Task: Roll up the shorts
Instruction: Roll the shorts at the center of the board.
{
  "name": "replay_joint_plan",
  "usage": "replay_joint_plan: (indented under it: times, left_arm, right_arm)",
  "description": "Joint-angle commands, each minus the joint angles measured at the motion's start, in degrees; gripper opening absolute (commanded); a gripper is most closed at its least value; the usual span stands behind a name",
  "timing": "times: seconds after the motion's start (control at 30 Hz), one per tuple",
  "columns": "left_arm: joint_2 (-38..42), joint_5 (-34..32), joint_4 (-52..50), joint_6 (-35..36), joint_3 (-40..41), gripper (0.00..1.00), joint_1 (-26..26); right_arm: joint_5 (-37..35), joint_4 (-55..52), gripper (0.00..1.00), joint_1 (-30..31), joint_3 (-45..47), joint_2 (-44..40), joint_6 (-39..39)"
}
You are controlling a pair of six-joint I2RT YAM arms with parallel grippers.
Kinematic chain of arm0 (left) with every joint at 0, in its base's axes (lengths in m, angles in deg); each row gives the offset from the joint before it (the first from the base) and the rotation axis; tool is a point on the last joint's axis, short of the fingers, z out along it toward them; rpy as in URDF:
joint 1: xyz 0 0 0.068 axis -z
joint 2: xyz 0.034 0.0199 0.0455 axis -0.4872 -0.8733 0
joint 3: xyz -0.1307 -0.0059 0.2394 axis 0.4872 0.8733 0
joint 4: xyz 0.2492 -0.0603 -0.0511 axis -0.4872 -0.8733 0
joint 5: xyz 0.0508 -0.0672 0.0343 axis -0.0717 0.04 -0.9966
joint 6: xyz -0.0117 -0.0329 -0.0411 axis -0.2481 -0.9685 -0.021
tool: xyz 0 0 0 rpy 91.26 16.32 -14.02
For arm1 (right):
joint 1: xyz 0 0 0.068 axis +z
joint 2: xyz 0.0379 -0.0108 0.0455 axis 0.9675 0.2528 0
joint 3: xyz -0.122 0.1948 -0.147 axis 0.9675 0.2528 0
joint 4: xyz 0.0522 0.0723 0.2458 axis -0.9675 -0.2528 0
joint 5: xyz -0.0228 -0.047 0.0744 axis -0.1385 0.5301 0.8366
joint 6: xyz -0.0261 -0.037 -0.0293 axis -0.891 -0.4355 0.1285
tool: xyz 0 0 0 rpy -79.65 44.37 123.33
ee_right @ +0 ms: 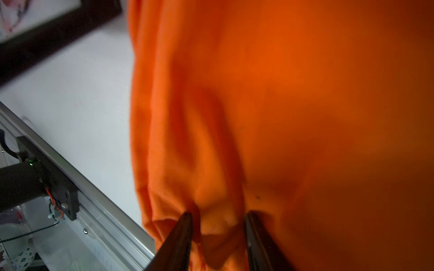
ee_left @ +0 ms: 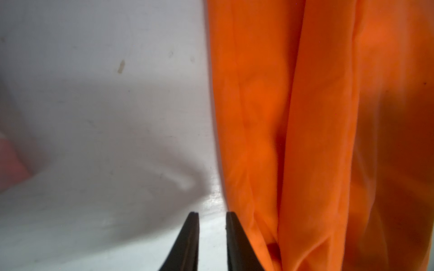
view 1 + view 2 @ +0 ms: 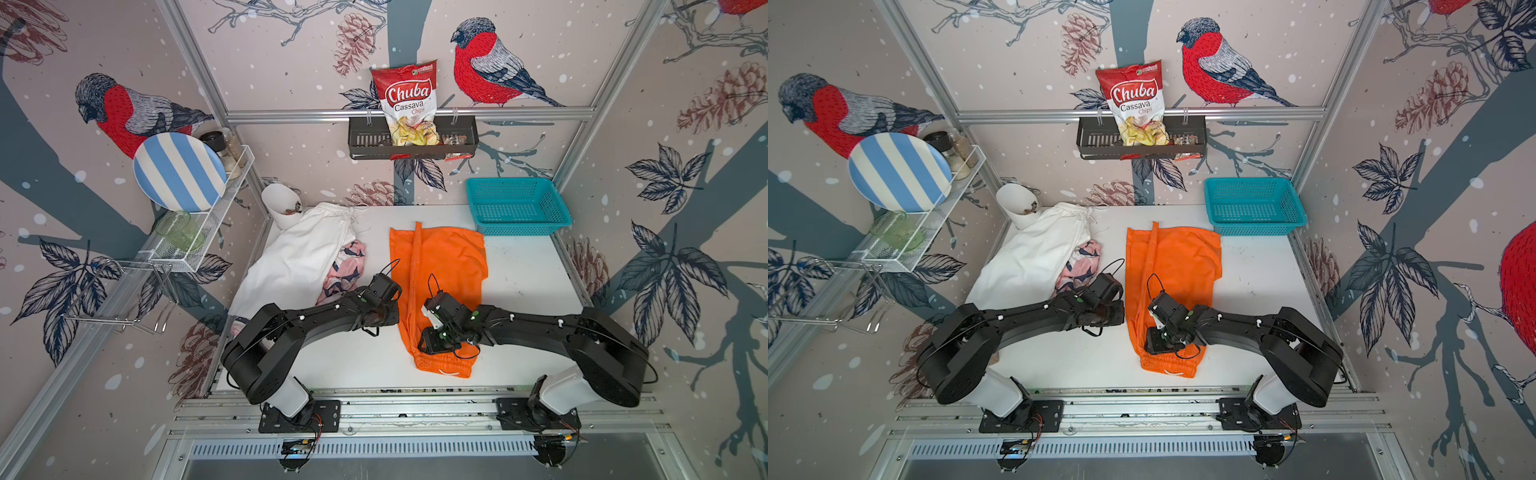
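At the orange shorts: taking hold for the roll

Far left on the table [image 3: 528, 282] lie the white shorts [image 3: 291, 253], loose and unrolled. The pink shorts [image 3: 347, 266] are crumpled against their right edge.

Next comes my left gripper [image 2: 212, 214], low over bare table just beside the left edge of the orange shorts [image 3: 444, 266]. Its jaws stand a narrow slit apart with nothing between them.

The orange shorts lie lengthwise mid-table, folded long, with the waistband nearest my bases and the legs toward the back wall. My right gripper [image 1: 220, 213] is down on the waist end with its jaws part open over the orange cloth. I judge the cloth not yet pinched.

A teal basket [image 3: 517, 208] stands far right, apart from all this.

I judge that the roll itself has not yet begun; I am only securing the starting end. Next my left must move right onto the cloth and grip level with my right. Then both can turn the waist over evenly, so the roll runs straight toward the legs.
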Motion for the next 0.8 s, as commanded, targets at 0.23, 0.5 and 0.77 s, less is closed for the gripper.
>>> replay_joint_plan:
  times: [0.23, 0.5, 0.77]
  left_arm:
    - [-2.78, 4.59, 2.35, 4.58, -4.46, 0.24, -7.98]
    - [-14.27, 7.21, 0.63, 9.33, -19.18, 0.21, -14.01]
    - [-24.93, 9.56, -0.96, 10.39, -30.25, 0.24, -19.41]
  right_arm:
    - [-3.81, -1.18, 0.46, -6.39, -7.07, -2.43, -0.15]
    - [-13.26, 0.56, 0.47, -16.45, -28.4, 13.88, -7.13]
    - [-30.13, -8.77, 0.58, -19.23, -57.08, 37.46, -16.3]
